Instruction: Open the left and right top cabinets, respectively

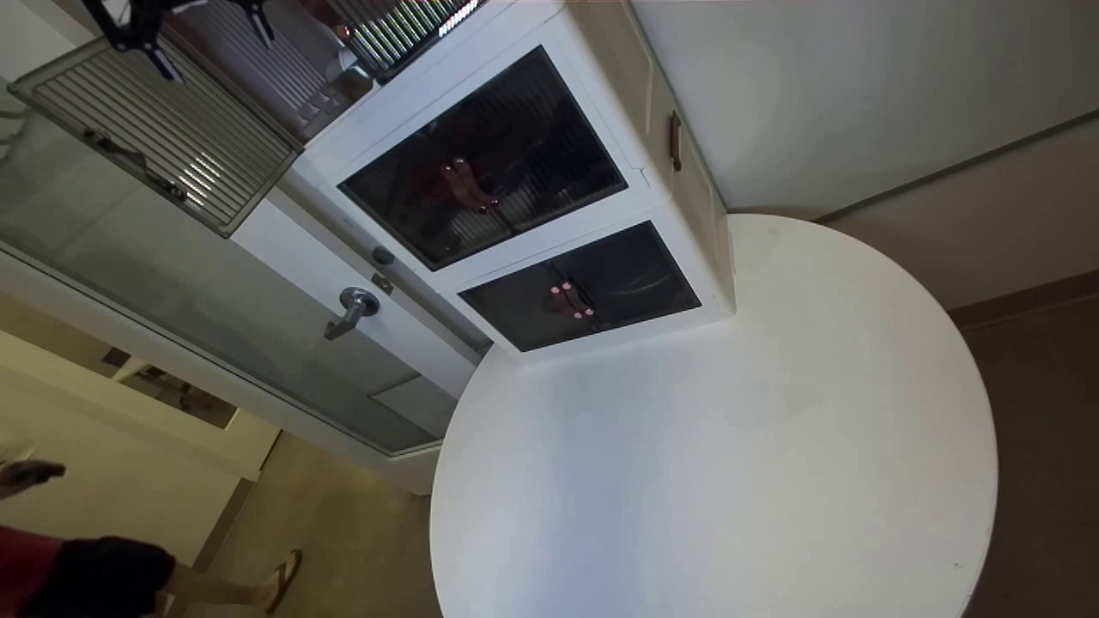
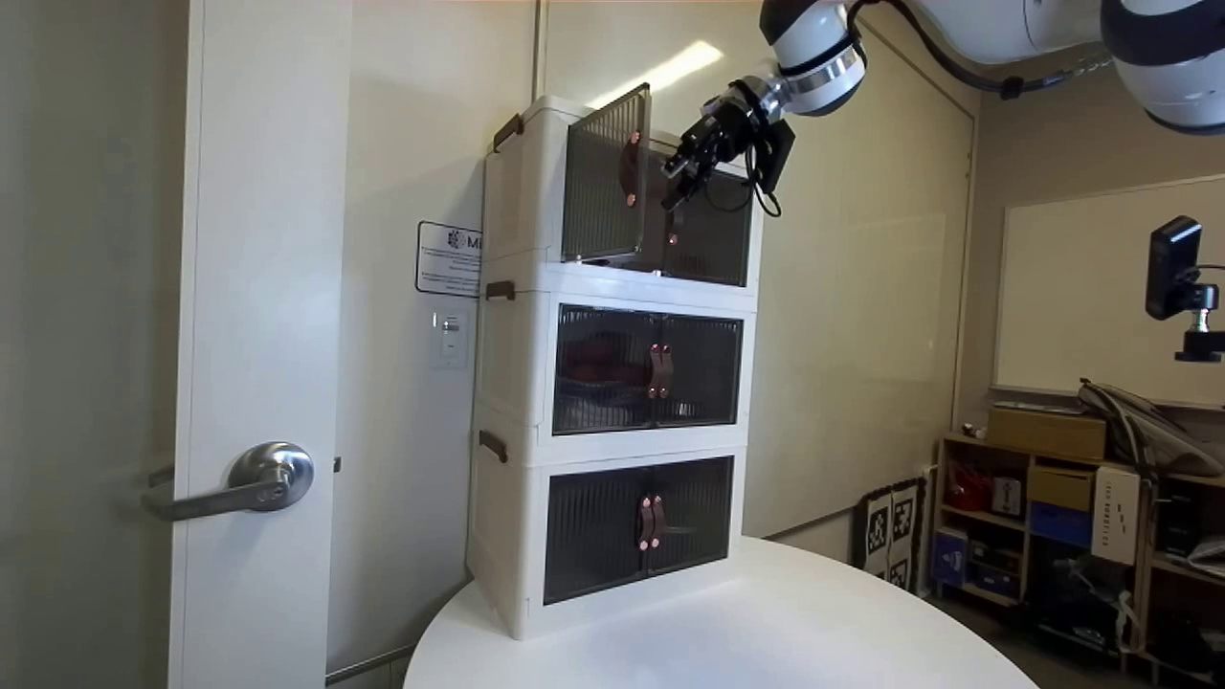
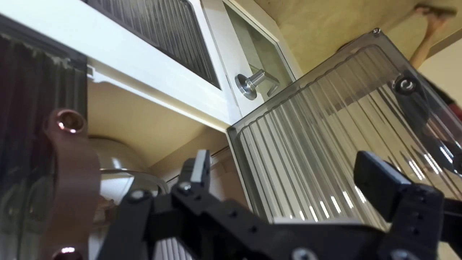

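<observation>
Target sits in the top tier of the three-tier white boxy unit [image 2: 507, 359], on the round white table [image 2: 766, 622]. The smoke-grey, finely ribbed, see-through left top cabinet door [image 2: 605, 182] is swung well out; I log that half as done. The matching grey ribbed right top cabinet door [image 2: 718, 239] lies flush and closed, so I judge this to be the step in hand.

Key relation: the closed door's brown leather-like strap handle [image 3: 75, 184], copper-riveted, lies outside the jaws, off to the left in the wrist view. That picture reads upside down to me (a lower tier at its top), so I take the needed shift to be toward the cabinet's right side. The strap's long axis follows the door's free edge and, in the wrist view, runs roughly across the line from jaw to jaw; a straddle looks workable, roll to be checked. Depth from jaw to strap: cannot tell.

Black two-fingered gripper [image 3: 285, 169]: spread wide, holding nothing, the open door's panel showing beyond the jaw gap. My white, dark-banded jointed arm [image 2: 813, 53] hangs in from the upper right in an exterior view, wrist slanting down and left toward the opening.
</observation>
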